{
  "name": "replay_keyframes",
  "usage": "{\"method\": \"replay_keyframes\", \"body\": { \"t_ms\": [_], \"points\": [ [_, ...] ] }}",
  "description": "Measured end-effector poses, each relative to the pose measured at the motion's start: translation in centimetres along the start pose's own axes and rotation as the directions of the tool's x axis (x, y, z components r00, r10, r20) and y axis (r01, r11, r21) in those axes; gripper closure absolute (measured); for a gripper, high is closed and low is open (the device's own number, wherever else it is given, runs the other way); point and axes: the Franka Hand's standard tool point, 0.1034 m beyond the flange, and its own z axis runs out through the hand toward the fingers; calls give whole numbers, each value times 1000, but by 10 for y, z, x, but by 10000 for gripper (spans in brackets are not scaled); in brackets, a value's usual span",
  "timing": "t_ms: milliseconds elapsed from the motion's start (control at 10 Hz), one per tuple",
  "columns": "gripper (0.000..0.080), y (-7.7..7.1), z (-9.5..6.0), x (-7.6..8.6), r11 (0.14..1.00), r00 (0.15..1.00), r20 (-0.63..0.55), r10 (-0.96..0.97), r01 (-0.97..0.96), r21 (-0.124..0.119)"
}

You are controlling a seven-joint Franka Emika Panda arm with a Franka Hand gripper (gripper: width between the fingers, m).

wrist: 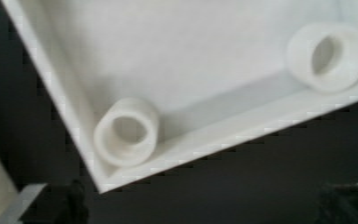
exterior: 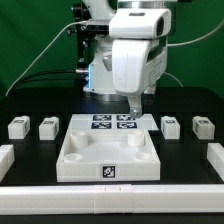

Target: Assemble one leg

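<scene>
Four legs (exterior: 47,127) lie on the table (exterior: 30,105), none held. Two are off to the exterior view's left of the jaws and two to its right, all well apart from them. Each turns a plain face to the camera; the long axis is too small to judge. The jaws hang above the table, just off the tray's right side. They are open.

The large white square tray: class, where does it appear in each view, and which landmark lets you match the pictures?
Exterior view: the large white square plastic tray lies centre foreground, in front of the marker board.
Wrist view: one corner of it fills most of the picture.
Shared landmark: the tray's raised rim.
</scene>
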Motion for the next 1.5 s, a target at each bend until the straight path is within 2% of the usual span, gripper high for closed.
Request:
{"method": "replay_keyframes", "body": {
  "t_ms": [100, 300, 700, 800, 1100, 1500],
  "points": [
    [150, -4, 0, -5, 999, 999, 3, -34, 34, 5],
    [150, -14, 7, -17, 990, 990, -4, -140, 140, -9],
    [150, -13, 7, -16, 993, 993, -4, -118, 118, -5],
    [150, -13, 9, -18, 984, 984, -3, -180, 180, -10],
    [150, -34, 26, -30, 940, 940, 5, -342, 342, -11],
    [150, -61, 49, -67, 904, 904, -3, -427, 427, 20]
  ]
}}
